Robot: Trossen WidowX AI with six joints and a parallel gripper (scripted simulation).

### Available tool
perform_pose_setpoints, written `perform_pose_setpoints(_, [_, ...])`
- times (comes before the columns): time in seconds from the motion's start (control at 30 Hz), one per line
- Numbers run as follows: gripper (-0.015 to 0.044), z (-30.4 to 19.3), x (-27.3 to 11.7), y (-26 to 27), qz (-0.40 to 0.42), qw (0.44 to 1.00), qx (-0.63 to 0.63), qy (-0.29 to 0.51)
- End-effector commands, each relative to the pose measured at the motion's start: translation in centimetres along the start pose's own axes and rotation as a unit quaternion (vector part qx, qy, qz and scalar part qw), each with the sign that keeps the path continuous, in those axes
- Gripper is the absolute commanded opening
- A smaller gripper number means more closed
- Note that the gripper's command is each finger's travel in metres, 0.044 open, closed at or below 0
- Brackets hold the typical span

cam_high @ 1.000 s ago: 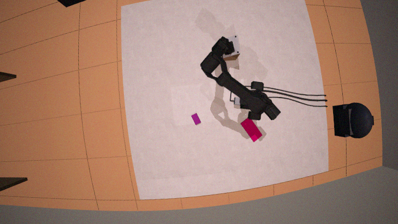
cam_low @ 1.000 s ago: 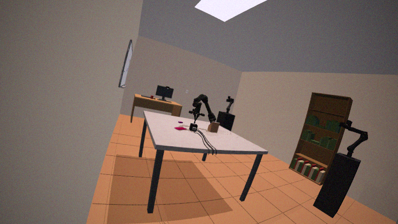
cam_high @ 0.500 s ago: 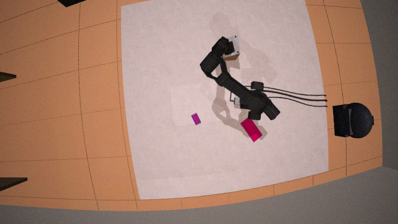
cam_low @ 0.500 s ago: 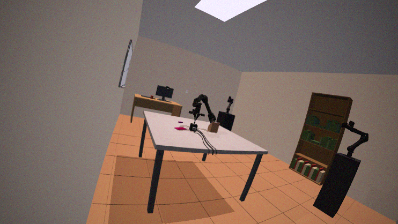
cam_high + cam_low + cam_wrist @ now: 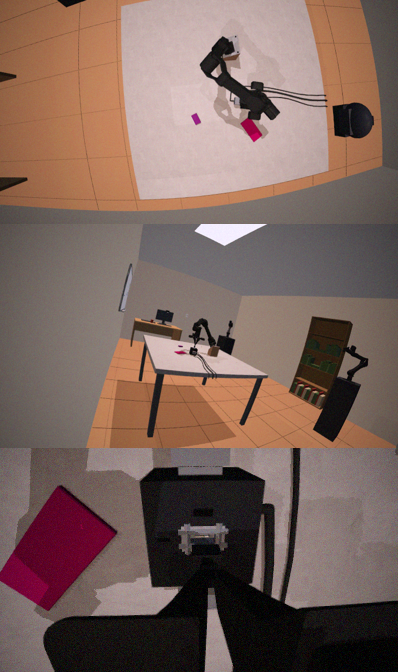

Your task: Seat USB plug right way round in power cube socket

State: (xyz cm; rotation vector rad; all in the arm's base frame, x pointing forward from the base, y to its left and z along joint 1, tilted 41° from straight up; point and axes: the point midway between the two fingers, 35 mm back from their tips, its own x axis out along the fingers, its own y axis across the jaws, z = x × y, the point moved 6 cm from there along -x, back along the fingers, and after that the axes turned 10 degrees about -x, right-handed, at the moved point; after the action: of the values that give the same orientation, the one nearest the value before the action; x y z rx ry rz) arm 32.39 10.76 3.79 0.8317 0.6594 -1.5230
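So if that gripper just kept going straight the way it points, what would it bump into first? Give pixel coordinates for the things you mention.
Probably the top of the black cube [image 5: 170, 563], around the socket, though depth there is unclear.

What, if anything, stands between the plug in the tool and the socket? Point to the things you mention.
Nothing visible. The tool [image 5: 255, 100] [image 5: 194, 345] [image 5: 209, 578] is shut on the dark plug [image 5: 206, 550], right at the socket [image 5: 204, 528]; the crimson block [image 5: 250, 127] [image 5: 180, 352] [image 5: 62, 540] lies off to the side. Seating depth isn't clear.

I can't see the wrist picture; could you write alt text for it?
Close-up from above: a robot's narrow gripper, nearly shut, reaches the top of a black box beside a metal socket. A crimson block lies to the left, dark cables to the right.
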Motion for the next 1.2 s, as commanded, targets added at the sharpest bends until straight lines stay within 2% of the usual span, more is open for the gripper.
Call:
perform_pose_setpoints(0.0, [0.0,-0.03,0.04,0.0,0.0,1.0,-0.003,0.002])
perform_pose_setpoints(1.17, [0.0,0.0,0.46,-0.01,0.0,1.0,-0.003,0.002])
